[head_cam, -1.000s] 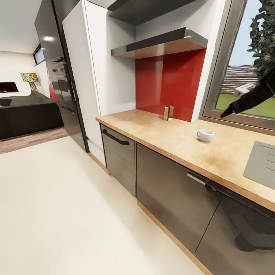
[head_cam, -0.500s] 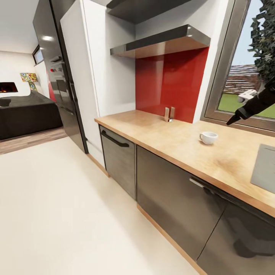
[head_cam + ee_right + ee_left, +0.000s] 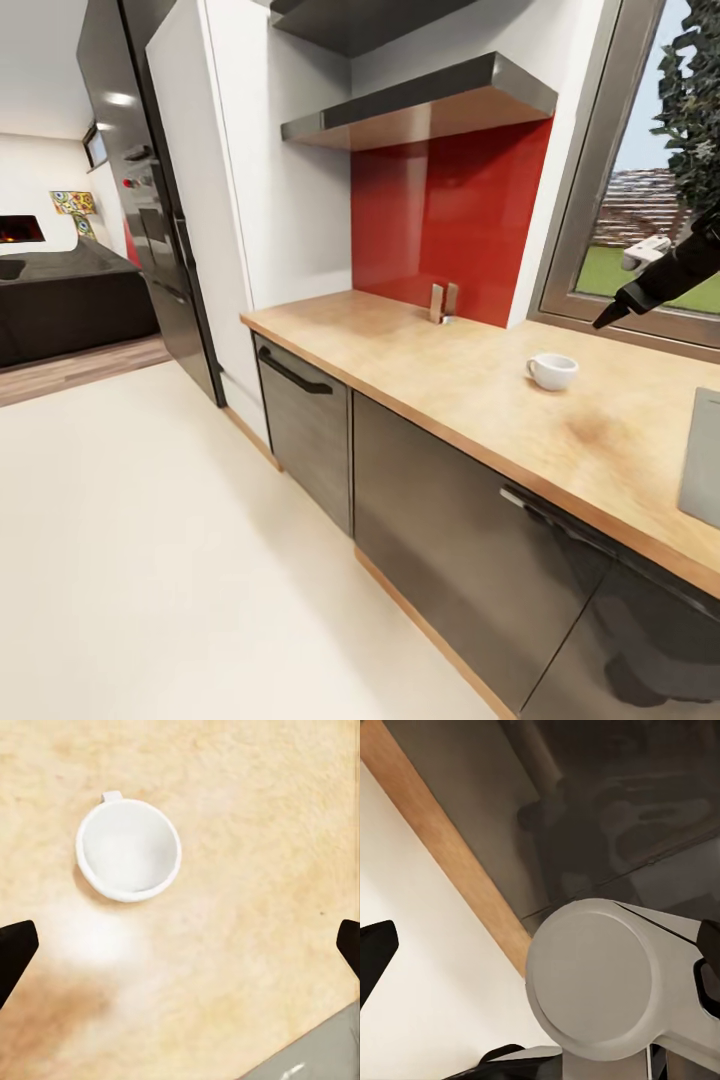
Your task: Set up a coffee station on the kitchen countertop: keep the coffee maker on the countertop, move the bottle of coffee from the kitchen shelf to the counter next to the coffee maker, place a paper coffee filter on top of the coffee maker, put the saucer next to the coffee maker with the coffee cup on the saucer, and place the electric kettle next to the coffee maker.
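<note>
Right wrist camera looks straight down on the coffee cup [image 3: 128,850]: it stands upright and empty on the kitchen countertop [image 3: 247,907], with the two dark fingertips [image 3: 15,949] far out at opposite edges of the picture, spread wide and touching nothing. The cup lies between them but off toward one side, well below the right gripper [image 3: 180,945].

From the head camera, the cup [image 3: 552,370] stands alone on the beige countertop [image 3: 420,355], and the right gripper [image 3: 625,290] hangs in the air above and to the right of it, in front of the window [image 3: 640,180]. Farther back, a small upright pair of blocks [image 3: 443,301] stands against the red backsplash [image 3: 440,220], under the kitchen shelf [image 3: 420,105].

The left wrist camera shows two dark fingertips [image 3: 375,952] near a glossy cabinet front [image 3: 607,810]; the left gripper is apart.

No readable writing or labels anywhere.
</note>
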Controlling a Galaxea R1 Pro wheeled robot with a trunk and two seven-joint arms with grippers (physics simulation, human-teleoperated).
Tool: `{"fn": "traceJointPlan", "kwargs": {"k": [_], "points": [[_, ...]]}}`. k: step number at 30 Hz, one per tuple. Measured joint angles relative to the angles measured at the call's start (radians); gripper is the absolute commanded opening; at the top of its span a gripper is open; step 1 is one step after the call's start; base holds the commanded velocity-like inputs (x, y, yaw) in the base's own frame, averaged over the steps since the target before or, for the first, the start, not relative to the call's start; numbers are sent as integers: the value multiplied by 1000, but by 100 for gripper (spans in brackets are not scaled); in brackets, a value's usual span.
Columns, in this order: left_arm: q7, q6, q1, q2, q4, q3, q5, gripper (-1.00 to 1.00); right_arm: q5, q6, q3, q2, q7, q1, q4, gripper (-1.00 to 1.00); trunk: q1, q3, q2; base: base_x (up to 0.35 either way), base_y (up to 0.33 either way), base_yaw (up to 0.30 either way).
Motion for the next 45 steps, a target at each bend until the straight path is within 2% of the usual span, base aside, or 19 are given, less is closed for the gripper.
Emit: {"fn": "traceJointPlan", "kwargs": {"k": [15,45], "points": [[-1,1,0,0,0,0,0,100,0,0,1,1,-3,2,1,100,0,0,0,119,-65,0],[-1,2,0,0,0,0,0,100,0,0,2,0,-3,3,3,100,0,0,0,127,-2,0]]}}
